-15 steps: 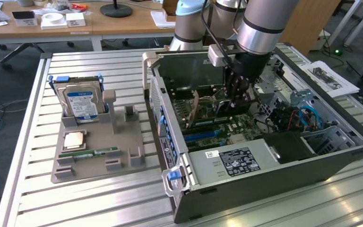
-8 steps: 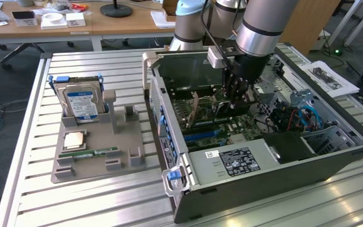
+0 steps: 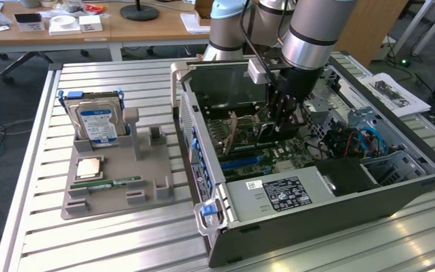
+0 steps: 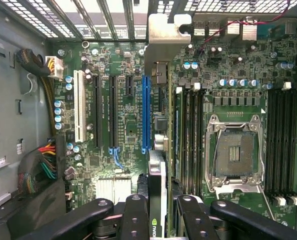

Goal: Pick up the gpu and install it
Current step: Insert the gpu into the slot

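Gpu (image 4: 157,167) is sitting edge-on inside the open computer case (image 3: 316,207), upright above the motherboard. In the wrist view it is running from the gripper (image 4: 158,201) out to its silvery end bracket (image 4: 161,42) at the case's rear wall. Gripper is clamping the gpu, one finger pressing on each face. The card's lower edge is lying just beside the long blue slot (image 4: 146,112), between that slot and the memory sticks (image 4: 191,135). Cannot tell whether the edge is touching the slot or hanging over it.

In the exterior view the gripper (image 3: 282,122) is reaching down deep among the boards and cables.

Risks, as a judgement: the card is looking offset from the blue slot, so pressing down here could be driving its edge onto the board or the memory latches. The bracket could be catching on the rear wall. A tilted card could be jamming or slipping in the fingers.

Outside, the hard drive (image 3: 97,122) is standing in its tray on the table (image 3: 89,249).
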Controlling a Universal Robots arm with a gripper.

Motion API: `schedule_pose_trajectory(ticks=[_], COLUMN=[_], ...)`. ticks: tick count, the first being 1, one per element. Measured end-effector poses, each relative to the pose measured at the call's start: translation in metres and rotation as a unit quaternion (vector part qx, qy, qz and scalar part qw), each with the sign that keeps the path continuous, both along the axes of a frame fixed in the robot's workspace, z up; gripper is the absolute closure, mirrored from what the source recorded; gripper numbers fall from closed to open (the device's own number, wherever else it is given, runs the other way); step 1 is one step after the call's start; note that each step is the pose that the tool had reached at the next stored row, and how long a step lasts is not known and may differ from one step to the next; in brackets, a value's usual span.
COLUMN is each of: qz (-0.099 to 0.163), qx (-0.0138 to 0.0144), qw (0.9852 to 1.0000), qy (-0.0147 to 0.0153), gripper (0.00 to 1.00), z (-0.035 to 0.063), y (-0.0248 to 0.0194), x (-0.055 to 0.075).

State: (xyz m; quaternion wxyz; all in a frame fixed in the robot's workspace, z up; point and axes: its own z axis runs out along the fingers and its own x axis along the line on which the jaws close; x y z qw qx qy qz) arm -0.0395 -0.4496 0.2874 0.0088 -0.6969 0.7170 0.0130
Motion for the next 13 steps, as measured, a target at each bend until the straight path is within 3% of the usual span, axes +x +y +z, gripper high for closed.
schedule_pose_trajectory(ticks=[13], qz=[0.000], qx=[0.0001], qw=[1.0000], qy=[0.0000], gripper=[0.73], z=[-0.0014], y=[0.0001], x=[-0.0010])
